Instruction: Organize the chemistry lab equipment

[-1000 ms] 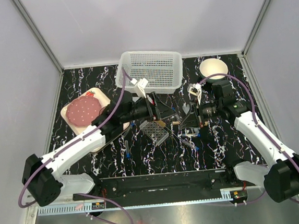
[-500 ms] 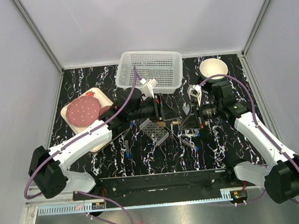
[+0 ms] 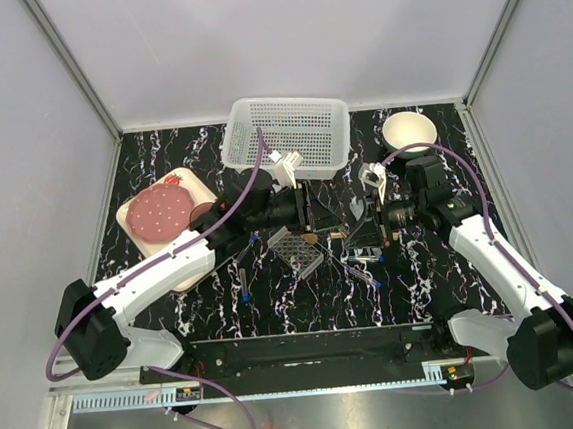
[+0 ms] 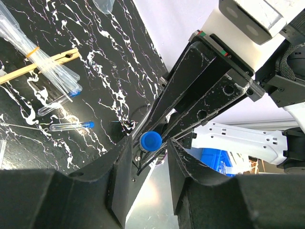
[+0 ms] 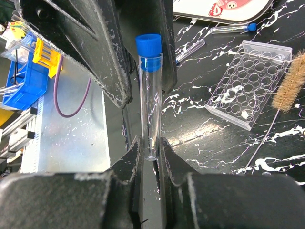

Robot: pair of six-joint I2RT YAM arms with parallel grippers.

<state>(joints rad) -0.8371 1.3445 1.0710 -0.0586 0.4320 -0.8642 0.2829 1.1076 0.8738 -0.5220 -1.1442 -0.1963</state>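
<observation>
My right gripper (image 5: 150, 143) is shut on the rounded bottom end of a clear blue-capped test tube (image 5: 148, 95), held level in the air above the table's middle. The tube's blue cap (image 4: 151, 140) points at my left gripper (image 4: 148, 145). The left jaws straddle the cap, narrowly open, with a thin gap on each side. In the top view the left gripper (image 3: 319, 215) and right gripper (image 3: 359, 215) face each other tip to tip. The tube rack (image 3: 297, 251) lies below them, empty (image 5: 250, 83).
Loose test tubes (image 4: 71, 126), pipettes (image 4: 43, 62) and a wooden stick (image 4: 38, 67) lie on the black marbled table. A brush (image 5: 290, 81) lies beside the rack. A white basket (image 3: 287, 134) and white bowl (image 3: 409, 128) stand at the back, a strawberry-print tray (image 3: 196, 187) at left.
My left gripper has moved right until it meets the right gripper's tube, and its jaws have narrowed around the blue cap. The right arm has stayed still.
</observation>
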